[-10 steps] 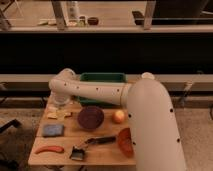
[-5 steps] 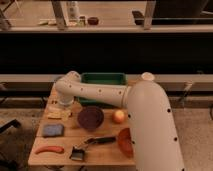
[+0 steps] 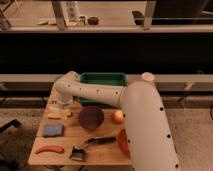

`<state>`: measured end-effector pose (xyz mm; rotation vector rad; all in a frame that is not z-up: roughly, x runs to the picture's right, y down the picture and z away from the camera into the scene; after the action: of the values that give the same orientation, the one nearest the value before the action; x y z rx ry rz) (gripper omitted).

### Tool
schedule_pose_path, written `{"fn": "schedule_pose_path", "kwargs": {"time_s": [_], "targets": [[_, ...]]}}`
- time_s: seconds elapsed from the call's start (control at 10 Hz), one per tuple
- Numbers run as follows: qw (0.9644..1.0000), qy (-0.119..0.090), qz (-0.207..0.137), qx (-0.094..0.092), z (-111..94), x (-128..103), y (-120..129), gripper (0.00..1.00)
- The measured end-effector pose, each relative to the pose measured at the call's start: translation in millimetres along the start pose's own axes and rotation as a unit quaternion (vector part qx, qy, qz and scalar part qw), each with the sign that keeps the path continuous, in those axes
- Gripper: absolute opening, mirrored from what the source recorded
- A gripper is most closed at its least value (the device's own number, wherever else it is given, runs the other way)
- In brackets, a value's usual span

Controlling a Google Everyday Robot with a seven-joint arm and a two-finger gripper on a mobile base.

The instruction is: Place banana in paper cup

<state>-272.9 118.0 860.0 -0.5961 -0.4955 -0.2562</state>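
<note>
The banana [image 3: 57,114], pale yellow-beige, lies on the wooden table [image 3: 100,154] near its left rear corner. My white arm reaches across from the lower right. Its gripper [image 3: 60,103] points down at that corner, just above and behind the banana. I cannot make out the paper cup; it may be hidden behind the gripper.
A green tray [image 3: 102,79] stands at the table's back behind the arm. A purple bowl [image 3: 91,117] and a round apple-like fruit [image 3: 118,116] sit mid-table. A blue-grey pad [image 3: 52,130], an orange-red carrot-like piece [image 3: 49,149], a black-handled brush [image 3: 90,144] and an orange bowl [image 3: 121,142] lie nearer the front.
The wrist end of my arm has shifted a little to the right and down over the left rear corner. The objects on the table have not moved.
</note>
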Motion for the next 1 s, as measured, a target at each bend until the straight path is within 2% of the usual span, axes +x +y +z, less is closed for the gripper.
{"fn": "schedule_pose_path", "kwargs": {"time_s": [0.5, 0.8, 1.0], "targets": [[0.9998, -0.01, -0.005, -0.018, 27.9, 0.1, -4.0, 0.78], [0.9993, -0.025, 0.001, -0.029, 38.6, 1.1, -3.1, 0.5], [0.9994, -0.027, 0.008, -0.02, 28.1, -1.5, -9.7, 0.31]]}}
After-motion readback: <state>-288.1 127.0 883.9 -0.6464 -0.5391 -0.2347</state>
